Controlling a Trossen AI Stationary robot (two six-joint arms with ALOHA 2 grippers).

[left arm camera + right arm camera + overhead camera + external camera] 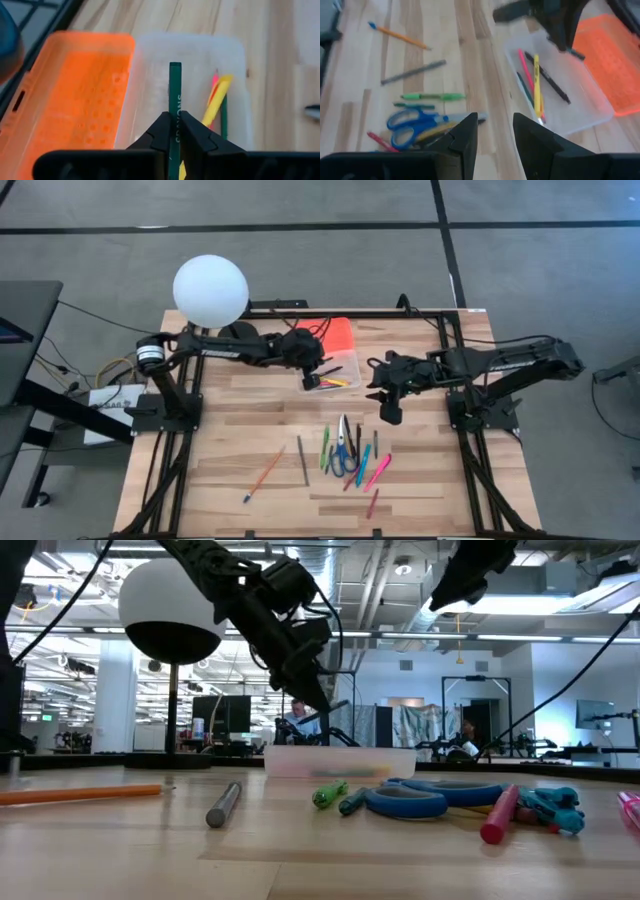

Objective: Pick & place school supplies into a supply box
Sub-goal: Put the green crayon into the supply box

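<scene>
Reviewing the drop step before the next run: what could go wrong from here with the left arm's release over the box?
1. Left gripper pinches the dark green pencil low on its shaft, over the clear box; on release it may tip onto the yellow pen or out.
2. Right gripper, open, hovers near; the arms could collide.

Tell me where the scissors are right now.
The scissors lie flat on the table's near-middle in the high view, among the loose pens, between a green pen and a pink one, below the right gripper.
</scene>
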